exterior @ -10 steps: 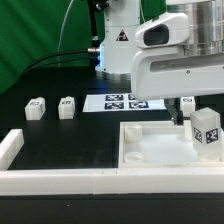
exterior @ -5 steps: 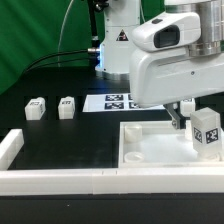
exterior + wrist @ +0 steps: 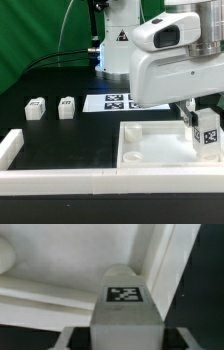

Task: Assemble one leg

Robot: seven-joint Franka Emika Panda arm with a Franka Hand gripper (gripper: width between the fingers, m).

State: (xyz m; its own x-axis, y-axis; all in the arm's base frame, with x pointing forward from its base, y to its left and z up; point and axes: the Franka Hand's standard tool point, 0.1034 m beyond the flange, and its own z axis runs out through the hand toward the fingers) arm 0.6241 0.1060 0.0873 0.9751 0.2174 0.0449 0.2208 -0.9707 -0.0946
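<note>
Leg (image 3: 207,133) — exterior view: upright inside white tray (image 3: 150,150), at tray's end toward exterior view's right, tag (image 3: 211,139) facing camera. Gripper (image 3: 197,117) low at leg's top, one dark finger (image 3: 189,113) just beside it; gripping leg. Second leg (image 3: 35,107) and third leg (image 3: 67,106) on black table (image 3: 60,135), well apart from tray. Marker board (image 3: 125,101) behind tray. Wrist view: leg centred, tag visible — tray wall alongside; leg held between fingers.
</note>
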